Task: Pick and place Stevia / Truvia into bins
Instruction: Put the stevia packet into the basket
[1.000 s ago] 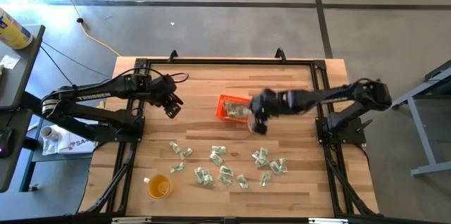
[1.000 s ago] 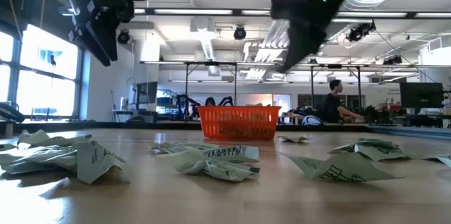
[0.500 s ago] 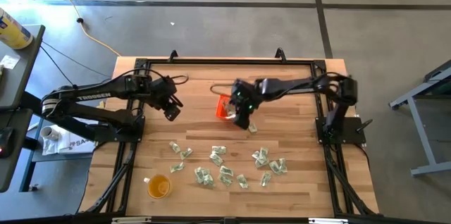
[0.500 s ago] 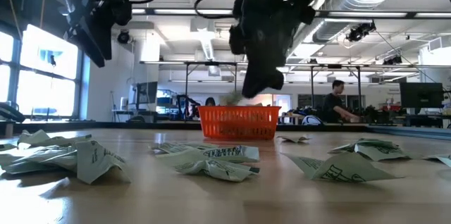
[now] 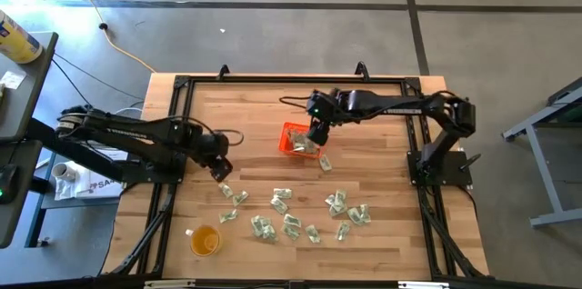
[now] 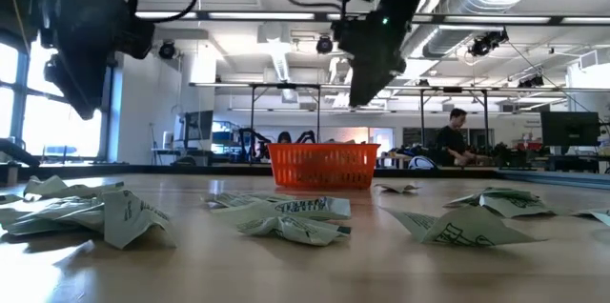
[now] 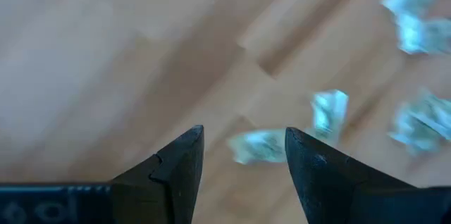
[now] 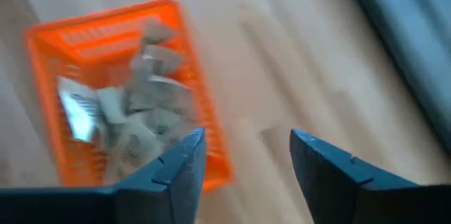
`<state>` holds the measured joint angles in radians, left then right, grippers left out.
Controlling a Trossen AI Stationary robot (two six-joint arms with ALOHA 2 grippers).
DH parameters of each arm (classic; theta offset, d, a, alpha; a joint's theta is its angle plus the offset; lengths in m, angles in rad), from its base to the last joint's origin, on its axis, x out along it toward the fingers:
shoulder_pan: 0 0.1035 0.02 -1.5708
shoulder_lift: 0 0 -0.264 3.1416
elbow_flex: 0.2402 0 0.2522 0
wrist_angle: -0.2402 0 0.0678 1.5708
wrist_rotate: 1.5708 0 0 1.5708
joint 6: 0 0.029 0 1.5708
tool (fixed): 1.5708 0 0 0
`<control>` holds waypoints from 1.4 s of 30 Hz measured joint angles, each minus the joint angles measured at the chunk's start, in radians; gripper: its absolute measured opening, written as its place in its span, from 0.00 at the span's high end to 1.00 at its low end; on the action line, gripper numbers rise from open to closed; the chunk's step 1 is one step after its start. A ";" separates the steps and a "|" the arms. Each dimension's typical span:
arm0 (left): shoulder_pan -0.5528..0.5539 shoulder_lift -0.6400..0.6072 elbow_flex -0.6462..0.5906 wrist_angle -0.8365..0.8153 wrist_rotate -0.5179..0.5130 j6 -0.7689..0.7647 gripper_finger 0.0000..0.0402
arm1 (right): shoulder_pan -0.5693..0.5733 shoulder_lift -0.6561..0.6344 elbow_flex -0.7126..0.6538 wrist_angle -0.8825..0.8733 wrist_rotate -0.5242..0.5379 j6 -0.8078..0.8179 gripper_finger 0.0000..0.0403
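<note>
Wooden table (image 5: 255,107) carries the orange bin (image 5: 293,140) just under the right claw (image 5: 315,133), scattered sachets (image 5: 291,218) and a cup (image 5: 205,240) beyond the left claw (image 5: 221,169).

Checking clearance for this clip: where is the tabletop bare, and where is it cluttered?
Bare: the far strip behind the orange bin, and the wood left of it. Crowded: the near half, strewn with sachets, plus a yellow cup.

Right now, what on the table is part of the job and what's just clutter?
Job:
- loose sachets scattered on the table
- orange bin, sachets already inside
- left gripper, open over the sachets
- right gripper, open beside the bin

Clutter:
- yellow cup near the front left
</note>
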<state>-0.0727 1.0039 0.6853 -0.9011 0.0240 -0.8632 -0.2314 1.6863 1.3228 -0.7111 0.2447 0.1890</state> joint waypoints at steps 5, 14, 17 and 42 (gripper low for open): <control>-0.142 0.013 -0.027 0.117 -0.034 0.032 0.42 | 0.001 -0.061 0.003 -0.042 0.048 -0.057 0.45; -0.400 0.150 -0.045 0.169 -0.097 0.278 0.37 | -0.024 -0.072 -0.019 -0.148 -0.002 -0.078 0.44; -0.422 0.208 -0.046 0.183 -0.162 0.311 0.30 | -0.024 -0.072 -0.040 -0.146 -0.009 -0.080 0.45; -0.144 0.432 -0.043 0.290 -0.155 0.933 0.94 | -0.019 -0.072 -0.077 -0.156 -0.013 -0.032 0.51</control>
<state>-0.2168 1.4359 0.6421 -0.6113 -0.1311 0.0700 -0.2500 1.6142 1.2453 -0.8676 0.2321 0.1573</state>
